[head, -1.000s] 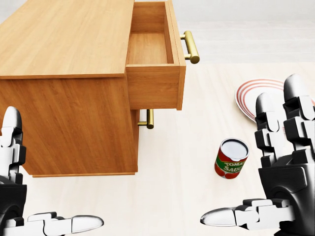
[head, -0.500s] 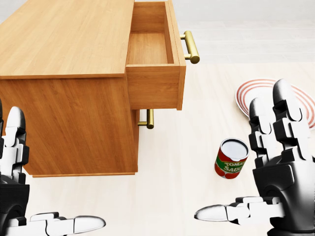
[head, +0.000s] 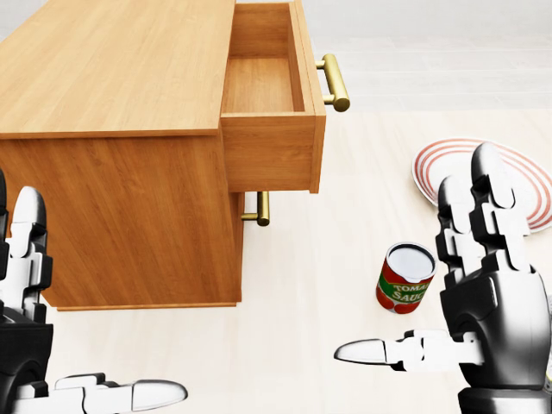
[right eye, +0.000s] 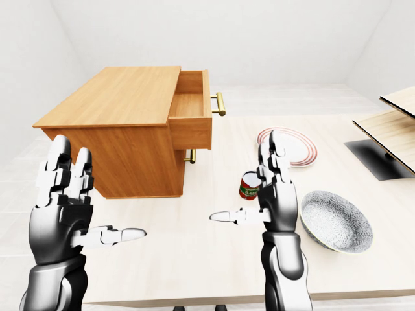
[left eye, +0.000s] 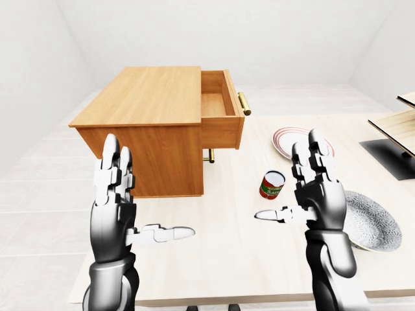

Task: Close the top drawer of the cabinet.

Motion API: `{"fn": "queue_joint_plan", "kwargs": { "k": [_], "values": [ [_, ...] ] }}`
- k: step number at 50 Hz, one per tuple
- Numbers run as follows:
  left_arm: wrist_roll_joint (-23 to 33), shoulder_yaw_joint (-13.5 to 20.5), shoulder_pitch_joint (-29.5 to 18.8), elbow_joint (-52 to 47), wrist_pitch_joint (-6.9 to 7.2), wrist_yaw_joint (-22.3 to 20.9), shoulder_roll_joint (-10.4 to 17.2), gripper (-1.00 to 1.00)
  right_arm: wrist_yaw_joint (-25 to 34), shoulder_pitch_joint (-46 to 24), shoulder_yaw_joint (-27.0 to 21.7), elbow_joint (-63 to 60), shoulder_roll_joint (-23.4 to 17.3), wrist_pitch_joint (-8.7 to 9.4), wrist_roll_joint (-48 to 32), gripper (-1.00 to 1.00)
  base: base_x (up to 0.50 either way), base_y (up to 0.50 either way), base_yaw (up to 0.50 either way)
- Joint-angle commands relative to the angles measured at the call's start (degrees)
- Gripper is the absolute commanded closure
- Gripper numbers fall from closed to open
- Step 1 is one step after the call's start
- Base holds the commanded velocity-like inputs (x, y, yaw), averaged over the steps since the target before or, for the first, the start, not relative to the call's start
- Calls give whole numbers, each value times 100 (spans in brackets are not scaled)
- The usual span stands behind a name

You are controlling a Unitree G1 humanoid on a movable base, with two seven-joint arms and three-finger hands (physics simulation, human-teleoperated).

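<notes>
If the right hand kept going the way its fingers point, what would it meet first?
Probably the striped plate: the right hand is open, fingers pointing up the view toward it. The tomato sauce can sits left of that line. Depth is unclear.

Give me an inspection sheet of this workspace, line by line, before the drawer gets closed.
Surface: pale wooden table, holding everything below.
Job's things: wooden cabinet; its top drawer stands pulled out, looks empty inside, brass handle untouched.
Clutter: tomato sauce can upright; red-striped plate; grey patterned bowl.
Grippers: left hand and right hand both open, raised, touching nothing.
Cables: nothing seen.
Surroundings: white walls and floor; a wooden shelf unit at the eye views' right edge.
</notes>
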Motion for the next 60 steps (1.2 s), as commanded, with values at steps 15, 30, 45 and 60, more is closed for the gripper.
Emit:
{"fn": "queue_joint_plan", "kwargs": {
  "k": [15, 30, 45, 60],
  "values": [
    [16, -26, 6, -14, 1, 8, 9, -100, -129, -89, -13, 70, -12, 0, -105, -100, 0, 0, 0],
    [3, 7, 43, -65, 52, -21, 10, -100, -272, -901, 162, 886, -120, 0, -493, -100, 0, 0, 0],
    [-12, 52, 54, -92, -47, -11, -10, -100, -404, -1291, 180, 1175, -103, 0, -665, -100, 0, 0, 0],
    [-25, 34, 79, -84, -98, -29, -5, -100, -565, -1996, 175, 2411, -131, 0, -842, -100, 0, 0, 0]
  ]
}}
